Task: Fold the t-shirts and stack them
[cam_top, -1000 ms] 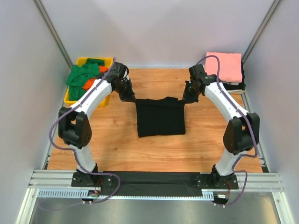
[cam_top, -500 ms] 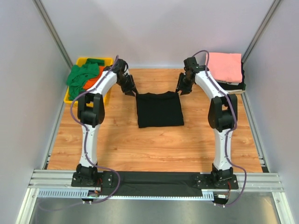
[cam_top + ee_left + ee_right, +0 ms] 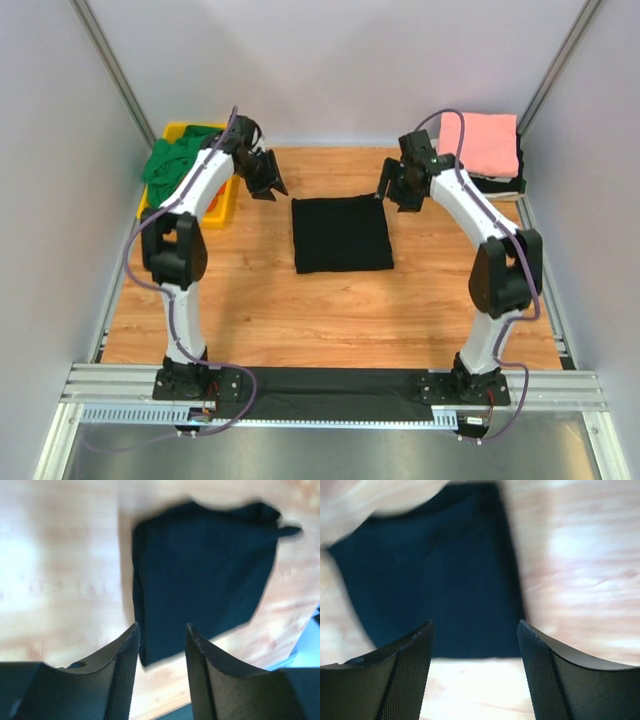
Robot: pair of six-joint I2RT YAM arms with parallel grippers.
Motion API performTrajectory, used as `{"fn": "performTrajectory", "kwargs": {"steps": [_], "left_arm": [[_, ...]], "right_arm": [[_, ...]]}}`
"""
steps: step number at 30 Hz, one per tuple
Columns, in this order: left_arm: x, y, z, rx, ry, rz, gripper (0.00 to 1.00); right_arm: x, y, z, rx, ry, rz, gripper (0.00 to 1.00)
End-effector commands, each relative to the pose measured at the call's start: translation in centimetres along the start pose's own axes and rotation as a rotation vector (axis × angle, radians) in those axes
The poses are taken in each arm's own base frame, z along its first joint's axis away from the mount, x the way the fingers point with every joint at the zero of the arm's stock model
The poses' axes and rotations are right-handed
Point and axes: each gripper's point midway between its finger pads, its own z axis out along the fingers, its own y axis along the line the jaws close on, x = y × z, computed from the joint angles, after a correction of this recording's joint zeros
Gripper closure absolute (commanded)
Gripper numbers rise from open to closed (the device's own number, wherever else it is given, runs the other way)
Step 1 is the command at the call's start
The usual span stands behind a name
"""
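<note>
With left pincer [image 3: 266, 186] and right pincer [image 3: 392, 191] released, we risk a low pass snagging the shirt [image 3: 342, 233] — unfolding it.

Black t-shirt [image 3: 342, 233], pink t-shirt [image 3: 482, 143], green t-shirts [image 3: 170, 165], yellow tray [image 3: 178, 127].

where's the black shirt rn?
Top view: the black shirt lies folded flat mid-table, slightly toward the far side, between the left end effector and the right end effector.

No writing, label, brand or number is legible on the black t-shirt [image 3: 342, 234], pink t-shirt [image 3: 485, 143] or yellow tray [image 3: 226, 203].
</note>
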Motion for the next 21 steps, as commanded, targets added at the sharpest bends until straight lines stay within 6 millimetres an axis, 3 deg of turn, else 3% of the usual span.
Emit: {"fn": "performTrajectory", "kwargs": {"steps": [1, 2, 4, 5, 7, 8, 10, 13, 16, 18, 19, 21], "left_arm": [[2.9, -2.9, -5.4, 0.013, -0.077, 0.116, 0.52], [5.2, -2.2, -4.4, 0.000, -0.027, 0.114, 0.53], [7.8, -4.3, -4.5, 0.052, -0.012, 0.148, 0.54], [9.7, -3.7, -3.4, 0.033, 0.027, 0.147, 0.54], [11.9, -5.0, -2.1, 0.050, 0.041, 0.183, 0.54], [13.4, -4.5, -1.0, 0.042, 0.081, 0.157, 0.55], [14.5, -4.4, 1.0, 0.053, 0.101, 0.148, 0.56], [16.3, -1.0, 4.9, -0.018, 0.142, 0.125, 0.57], [17.7, 2.7, 7.4, -0.138, 0.211, 0.139, 0.61], [18.1, 4.5, 7.8, -0.205, 0.220, 0.158, 0.62], [18.1, 4.9, 7.7, -0.223, 0.216, 0.170, 0.62], [17.7, 5.9, 7.4, -0.270, 0.198, 0.210, 0.62]], "right_arm": [[2.6, 4.6, -3.2, -0.176, -0.050, -0.049, 0.32], [5.0, 4.9, -2.2, -0.235, 0.007, -0.051, 0.32], [6.9, 6.8, -2.5, -0.370, 0.053, -0.059, 0.32], [8.6, 6.0, -1.7, -0.366, 0.099, -0.050, 0.33], [9.4, 5.5, -0.5, -0.374, 0.110, -0.058, 0.33], [10.4, 4.6, 0.5, -0.356, 0.132, -0.053, 0.34], [11.4, 3.1, 2.4, -0.330, 0.168, -0.045, 0.34], [13.0, 0.2, 5.2, -0.278, 0.202, -0.010, 0.36], [15.7, -2.8, 6.5, -0.208, 0.245, 0.023, 0.37], [16.6, -3.7, 6.4, -0.181, 0.250, 0.046, 0.37], [18.3, -5.0, 6.5, -0.139, 0.270, 0.065, 0.37], [19.4, -5.5, 6.0, -0.120, 0.273, 0.104, 0.37]]}}
